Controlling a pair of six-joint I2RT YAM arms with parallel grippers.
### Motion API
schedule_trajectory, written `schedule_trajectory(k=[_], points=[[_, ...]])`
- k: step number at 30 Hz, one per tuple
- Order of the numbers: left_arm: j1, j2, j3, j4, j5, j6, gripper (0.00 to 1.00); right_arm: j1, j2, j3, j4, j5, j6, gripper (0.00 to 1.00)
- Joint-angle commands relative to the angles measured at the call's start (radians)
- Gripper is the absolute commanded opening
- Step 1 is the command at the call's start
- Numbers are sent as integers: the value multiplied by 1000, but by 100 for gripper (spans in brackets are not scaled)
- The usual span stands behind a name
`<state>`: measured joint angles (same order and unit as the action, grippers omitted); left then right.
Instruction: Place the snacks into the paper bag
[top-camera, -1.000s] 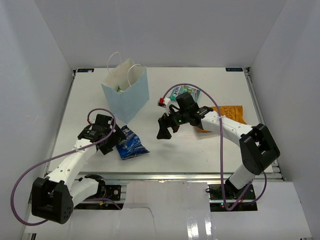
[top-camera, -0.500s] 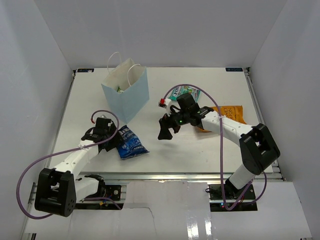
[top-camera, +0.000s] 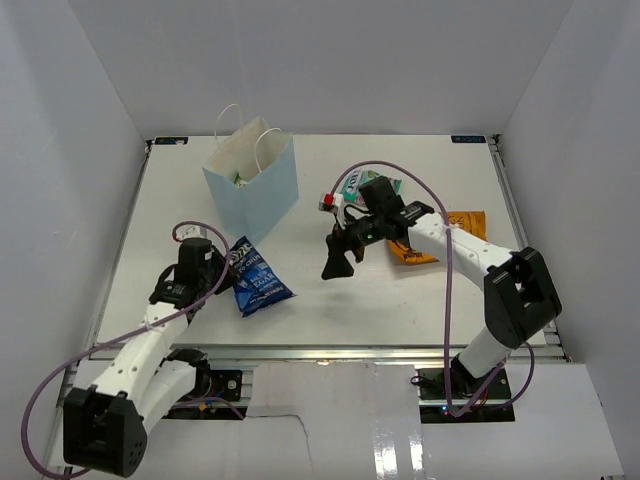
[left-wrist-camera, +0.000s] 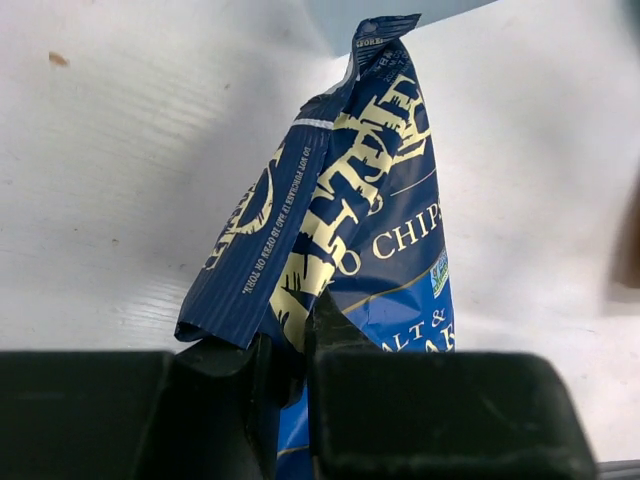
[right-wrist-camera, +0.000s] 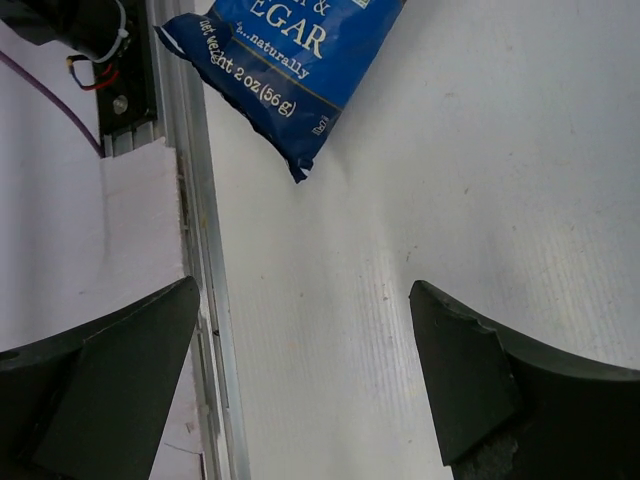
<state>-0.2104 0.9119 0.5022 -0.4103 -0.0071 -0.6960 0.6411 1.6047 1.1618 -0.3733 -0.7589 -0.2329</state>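
The left gripper (left-wrist-camera: 285, 350) is clamped on the glossy blue crisp bag (top-camera: 258, 285) near the front-left edge; right gripper (top-camera: 337, 262) jaws spread wide at mid-worktop; pale blue paper gift bag (top-camera: 255, 195) upright toward the back-left corner.

Blue crisp bag (left-wrist-camera: 370, 230) read "CHIPS", a cut-off "ALT &" and, along its side seam, "DO NOT PURCHASE IF BAG IS OPEN OR TORN"; the right wrist view showed "EGAR", "naturally", "net weight 2 oz (56g)".
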Motion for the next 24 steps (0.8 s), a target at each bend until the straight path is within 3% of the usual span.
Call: schedule_trajectory(k=[1,7,14,19,24], points=[[6,-131,59,-47,6,-16,11,-53,-16,93,-99,-195,-147,91],[8,-304,154,-165,-40,-39,6,-142,9,170,-167,-286,-221,90],[6,-372,440,-243,-77,50,5,-202,29,219,-176,-284,-235,90],[6,-266,657,-237,-157,124,5,-222,31,231,-170,-278,-238,89],[6,2,878,-154,-284,297,4,-250,23,228,-171,-280,-238,89]])
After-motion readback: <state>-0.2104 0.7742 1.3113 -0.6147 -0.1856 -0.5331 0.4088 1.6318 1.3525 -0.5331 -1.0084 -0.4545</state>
